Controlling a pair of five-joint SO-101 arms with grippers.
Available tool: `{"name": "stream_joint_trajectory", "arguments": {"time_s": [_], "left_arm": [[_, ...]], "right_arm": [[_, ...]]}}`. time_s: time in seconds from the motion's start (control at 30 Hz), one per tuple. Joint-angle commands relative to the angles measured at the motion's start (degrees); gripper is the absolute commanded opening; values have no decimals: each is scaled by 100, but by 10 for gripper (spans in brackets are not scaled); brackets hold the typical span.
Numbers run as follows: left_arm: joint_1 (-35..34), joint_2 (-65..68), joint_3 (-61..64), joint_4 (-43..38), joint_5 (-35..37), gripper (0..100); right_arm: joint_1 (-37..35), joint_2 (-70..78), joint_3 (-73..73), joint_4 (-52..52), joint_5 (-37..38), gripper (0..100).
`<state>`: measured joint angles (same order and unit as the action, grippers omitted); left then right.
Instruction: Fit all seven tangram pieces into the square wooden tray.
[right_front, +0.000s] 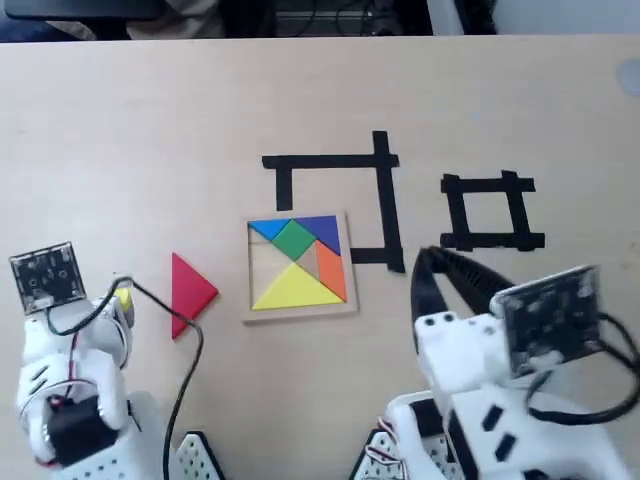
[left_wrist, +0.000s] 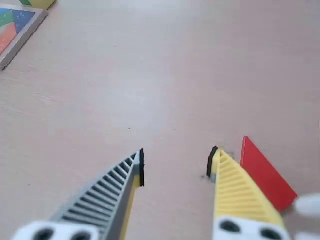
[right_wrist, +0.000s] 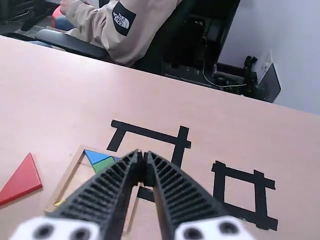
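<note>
The square wooden tray (right_front: 300, 313) lies mid-table and holds blue, green, orange and yellow pieces, with a bare wood patch at its left. A red triangle (right_front: 190, 290) lies flat on the table left of the tray. My left gripper (left_wrist: 175, 165) is open just above the table, and the red triangle (left_wrist: 265, 175) lies right beside the outside of its yellow finger (left_wrist: 235, 185). Nothing sits between its fingers. My right gripper (right_wrist: 145, 159) is shut and empty, hovering to the right of the tray (right_wrist: 65, 180), near the black tape.
Two black tape outlines mark the table: a larger one (right_front: 385, 200) behind the tray and a smaller one (right_front: 490, 210) to the right. A corner of another colourful object shows far from the left gripper. Bare table stretches across the left and back.
</note>
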<state>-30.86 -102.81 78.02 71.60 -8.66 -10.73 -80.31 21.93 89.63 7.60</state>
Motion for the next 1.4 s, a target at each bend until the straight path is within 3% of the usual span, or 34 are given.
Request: {"name": "stream_joint_trajectory", "arguments": {"time_s": [0.0,0.17,0.33,0.67,0.93,1.37], "left_arm": [[-66,-44,391,-413,176,227],[444,-70,1121,-686,413,227],[532,-158,1429,-941,431,227],[752,-158,1930,-1442,220,227],[769,-149,1930,-1433,220,227],[725,-149,1930,-1433,255,229]], "right_arm": [[352,-1103,1903,-1073,325,13],[1310,-1508,4048,-2840,501,15],[1459,-1569,6000,-4026,475,15],[1327,-1578,7486,-4009,484,14],[844,-1569,7530,-2611,484,15],[835,-1569,7530,-2505,492,14]]}}
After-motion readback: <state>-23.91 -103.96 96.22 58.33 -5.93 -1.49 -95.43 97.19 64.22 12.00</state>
